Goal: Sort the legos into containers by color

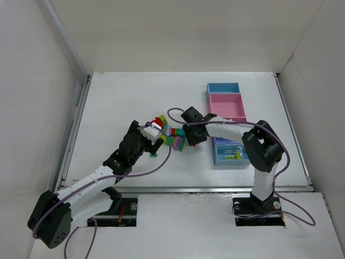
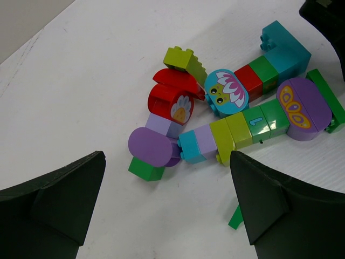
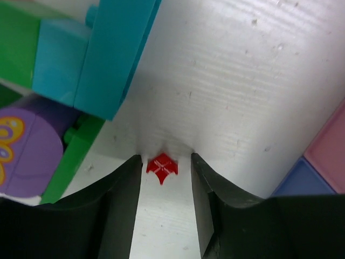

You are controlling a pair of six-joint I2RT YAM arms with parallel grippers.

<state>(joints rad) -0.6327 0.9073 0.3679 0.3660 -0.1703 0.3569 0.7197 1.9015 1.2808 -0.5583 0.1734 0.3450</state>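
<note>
The legos [image 2: 232,132] lie in a joined heap of red, green, teal, purple and yellow-green bricks [image 1: 171,137] at mid-table. My left gripper [image 2: 167,208] hovers open and wide just short of the heap, nothing between its fingers [image 2: 269,210]; from above it [image 1: 160,132] sits at the heap's left. My right gripper [image 3: 165,161] is open at the heap's right edge [image 1: 190,140], its tips on the table. A tiny red lego [image 3: 161,166] lies between them, close to the left finger. The containers [image 1: 226,105] stand in a strip at right, partly hidden by the right arm.
A thin green piece [image 2: 235,218] lies loose by my left gripper's right finger. A purple butterfly brick [image 3: 24,151] and a teal brick [image 3: 102,59] are just left of the right jaws. Pink [image 3: 330,151] and blue [image 3: 296,182] bins sit to their right. White walls enclose the table.
</note>
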